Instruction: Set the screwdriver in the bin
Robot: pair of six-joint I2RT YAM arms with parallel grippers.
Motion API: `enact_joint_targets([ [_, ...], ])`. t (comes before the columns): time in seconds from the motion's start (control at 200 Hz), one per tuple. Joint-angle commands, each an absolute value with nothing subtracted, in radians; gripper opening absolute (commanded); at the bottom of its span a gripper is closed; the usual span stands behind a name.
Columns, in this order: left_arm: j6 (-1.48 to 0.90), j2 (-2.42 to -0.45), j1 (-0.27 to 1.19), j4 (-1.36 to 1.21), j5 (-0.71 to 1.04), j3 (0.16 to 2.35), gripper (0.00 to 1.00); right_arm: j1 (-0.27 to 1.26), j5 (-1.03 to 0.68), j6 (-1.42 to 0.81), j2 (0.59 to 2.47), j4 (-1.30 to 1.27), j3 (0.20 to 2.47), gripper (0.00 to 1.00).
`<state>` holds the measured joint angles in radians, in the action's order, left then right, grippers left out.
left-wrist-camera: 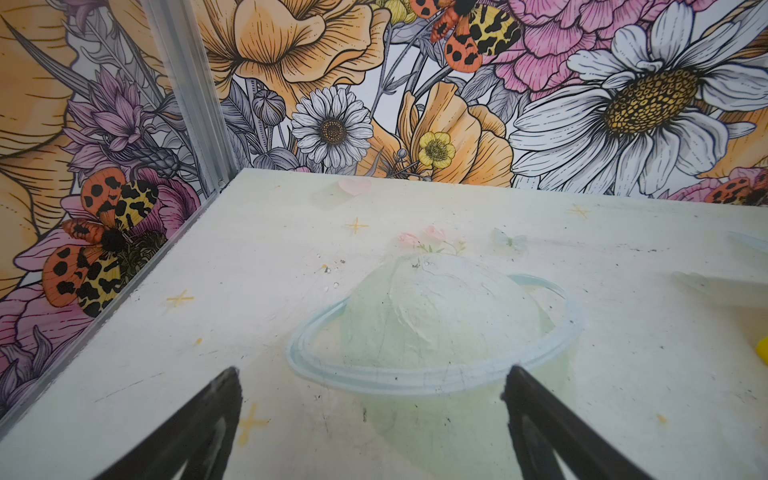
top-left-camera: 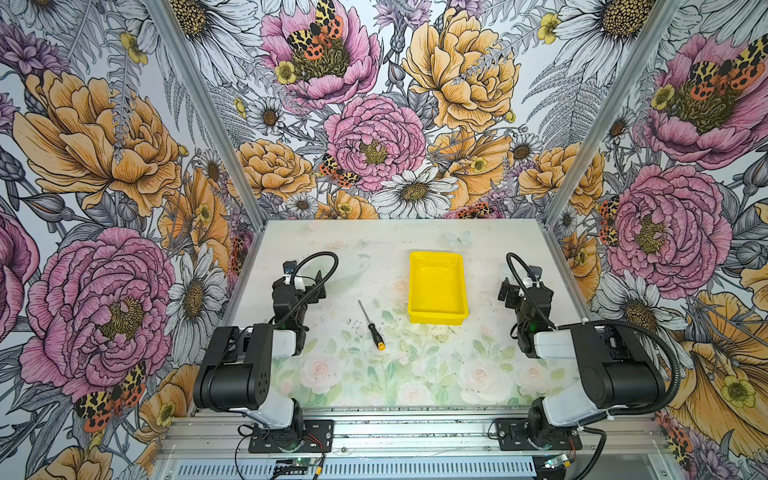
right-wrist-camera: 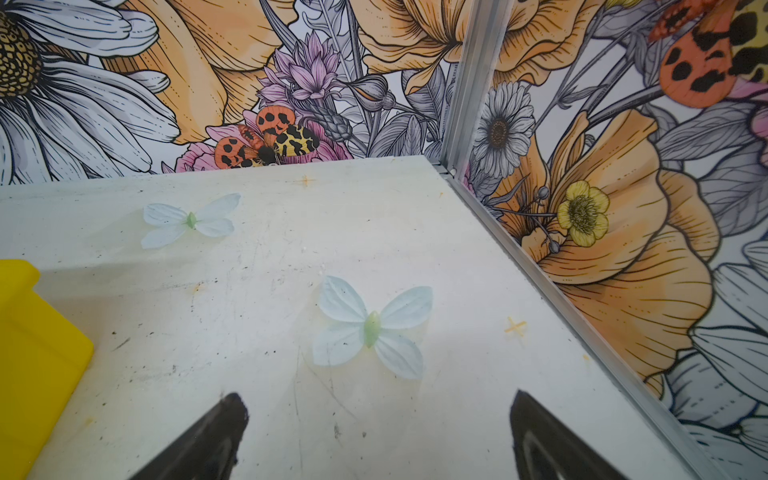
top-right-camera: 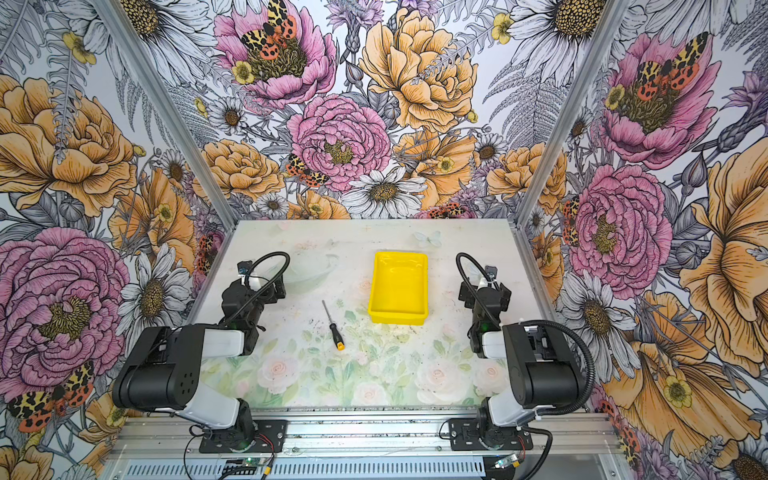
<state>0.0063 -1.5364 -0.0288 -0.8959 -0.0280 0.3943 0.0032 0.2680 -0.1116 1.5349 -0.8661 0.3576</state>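
screwdriver (top-left-camera: 370, 325) lying on table (top-left-camera: 374, 386), near yellow bin (top-left-camera: 436, 318)

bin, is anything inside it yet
Nothing: the bin shows only its bare yellow floor in both top views. The screwdriver lies on the table to its left, apart from it. A strip of floor behind the near wall is hidden.

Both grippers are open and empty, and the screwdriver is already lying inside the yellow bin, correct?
Not quite. The screwdriver lies on the table, left of the bin and apart from it; both top views show this. The left gripper and right gripper are indeed open and empty.
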Motion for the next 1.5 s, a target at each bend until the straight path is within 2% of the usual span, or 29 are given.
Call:
enact_joint_targets([
  [0.0, 0.000, -1.549, -0.038, -0.925, 0.000, 0.382, 0.99, 0.007, 0.265, -0.109, 1.538, -0.894, 0.378, 1.00],
  [0.32, -0.010, -1.515, -0.037, -0.882, -0.040, 0.391, 0.99, 0.033, 0.304, -0.089, 1.475, -0.856, 0.375, 0.99],
  [0.535, -0.043, -1.396, -0.036, -0.714, -0.106, 0.418, 0.99, 0.097, 0.368, -0.123, 1.316, -0.433, 0.510, 0.99],
  [0.771, -0.085, -1.281, -0.003, -0.490, -0.201, 0.464, 0.99, 0.223, 0.430, -0.159, 1.165, -0.229, 0.546, 0.99],
  [0.941, -0.100, -1.213, 0.012, -0.231, -0.242, 0.547, 0.99, 0.271, 0.487, -0.305, 1.116, 0.052, 0.646, 0.99],
  [1.251, -0.312, -1.005, 0.075, 0.330, -0.247, 0.714, 0.99, 0.312, 0.344, -0.396, 1.126, 0.272, 0.805, 1.00],
  [1.496, -0.525, -0.916, 0.210, 0.560, -0.266, 0.769, 0.99, 0.324, 0.167, -0.386, 1.166, 0.441, 0.915, 0.99],
])
